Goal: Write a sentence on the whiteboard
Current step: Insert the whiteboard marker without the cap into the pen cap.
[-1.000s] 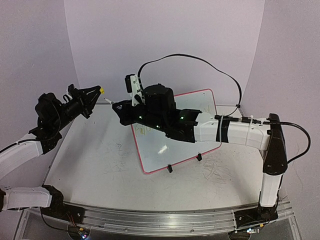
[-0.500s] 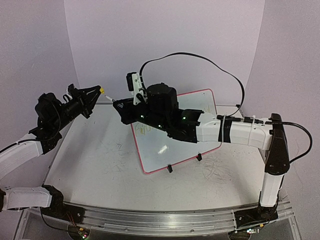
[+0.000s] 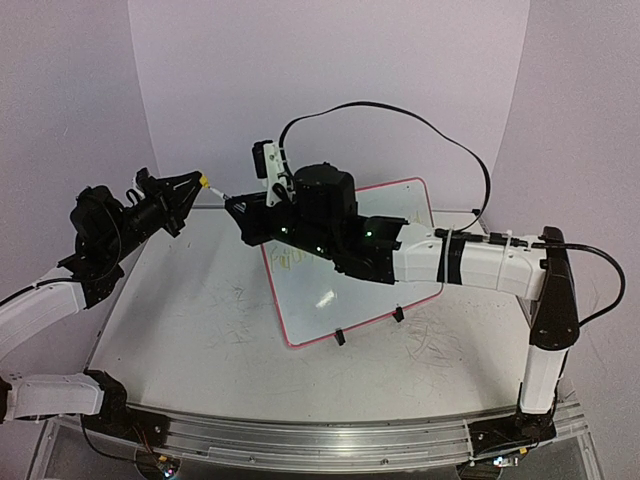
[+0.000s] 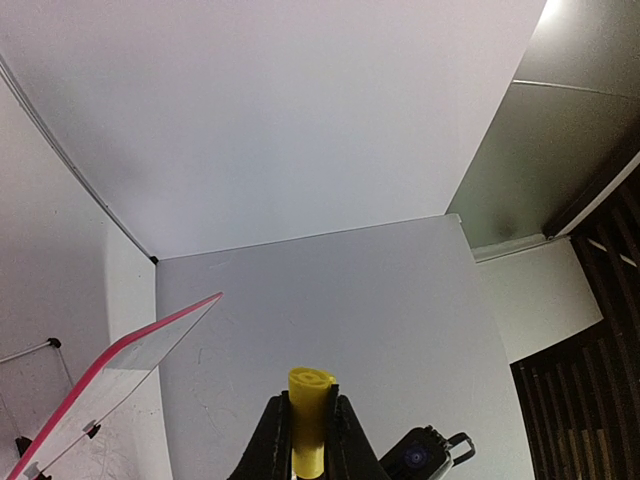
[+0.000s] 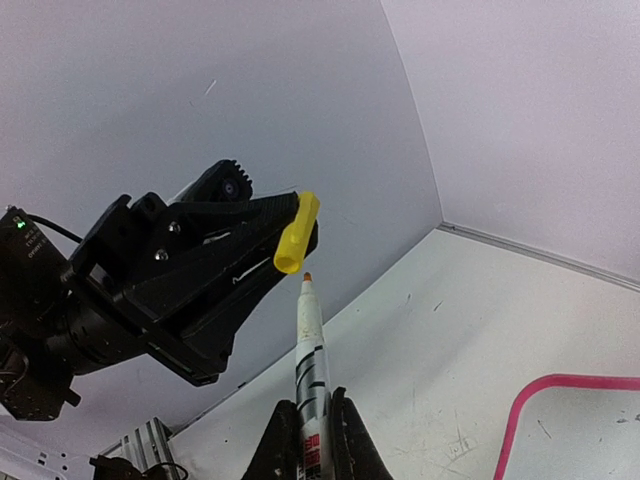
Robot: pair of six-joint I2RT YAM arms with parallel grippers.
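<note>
The whiteboard [image 3: 345,295] lies tilted on the table, half under my right arm. A faint yellow-green sentence [image 3: 290,258] shows on its left part. My left gripper [image 3: 197,184] is shut on a yellow marker cap [image 3: 204,182], held in the air over the table's far left corner. In the left wrist view the cap [image 4: 310,420] sits between the fingers [image 4: 272,430]. My right gripper [image 5: 312,405] is shut on a white marker [image 5: 311,360]. Its orange tip points up, just below the cap's [image 5: 297,233] open end. The pink board rim [image 5: 520,410] shows at the lower right.
Grey scribble marks [image 3: 235,320] cover the white table. A black cable [image 3: 400,115] loops above my right arm. Purple walls close in behind and at both sides. A metal rail [image 3: 320,435] runs along the near edge.
My right gripper has moved slightly up with the marker, bringing its tip close to the cap. The left arm has not moved.
</note>
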